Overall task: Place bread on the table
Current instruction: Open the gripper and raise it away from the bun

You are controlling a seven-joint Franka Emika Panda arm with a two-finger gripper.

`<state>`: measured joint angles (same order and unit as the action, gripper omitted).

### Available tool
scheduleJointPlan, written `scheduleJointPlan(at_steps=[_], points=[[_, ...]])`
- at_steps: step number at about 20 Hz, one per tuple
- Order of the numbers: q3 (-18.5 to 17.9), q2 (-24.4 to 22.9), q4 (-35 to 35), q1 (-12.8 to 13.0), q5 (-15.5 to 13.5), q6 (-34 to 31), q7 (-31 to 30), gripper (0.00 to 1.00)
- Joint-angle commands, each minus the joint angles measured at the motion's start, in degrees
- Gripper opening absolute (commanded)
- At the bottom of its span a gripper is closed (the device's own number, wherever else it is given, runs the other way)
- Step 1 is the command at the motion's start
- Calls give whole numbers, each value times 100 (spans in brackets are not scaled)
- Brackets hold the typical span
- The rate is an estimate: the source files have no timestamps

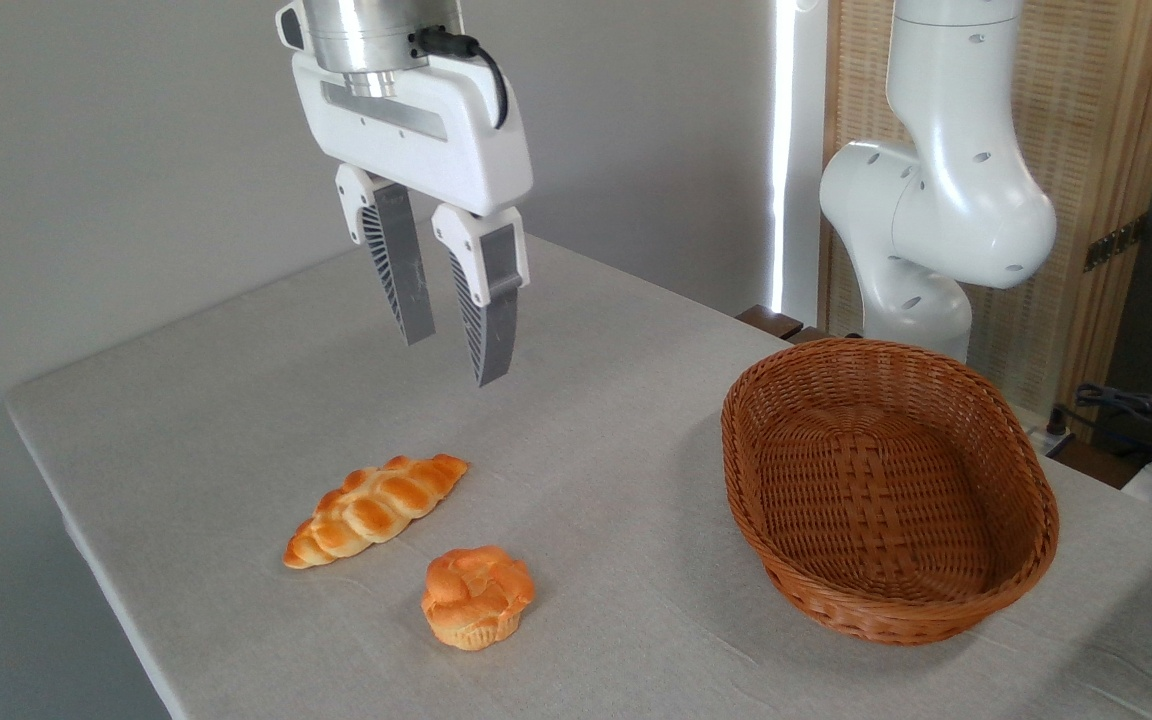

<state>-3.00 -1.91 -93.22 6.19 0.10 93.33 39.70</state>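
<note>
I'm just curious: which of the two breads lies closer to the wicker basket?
The small round bun, with its knotted top. The long braided loaf lies farther left of the basket.

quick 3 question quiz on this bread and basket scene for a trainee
1. True or false: the round bun lies inside the wicker basket.
2. What does the gripper hold? A) round bun B) braided loaf C) nothing
3. Which bread lies nearer the picture's left edge?

Key:
1. False; it sits on the table, and the basket holds nothing.
2. C; its fingers are apart, above the table.
3. The braided loaf.
</note>
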Motion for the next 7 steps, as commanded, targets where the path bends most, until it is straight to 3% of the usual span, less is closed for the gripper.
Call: scheduleJointPlan(at_steps=[1, 7], points=[[238, 95, 190, -65, 51, -201, -33, 100], [239, 121, 190, -56, 69, -193, -6, 100]])
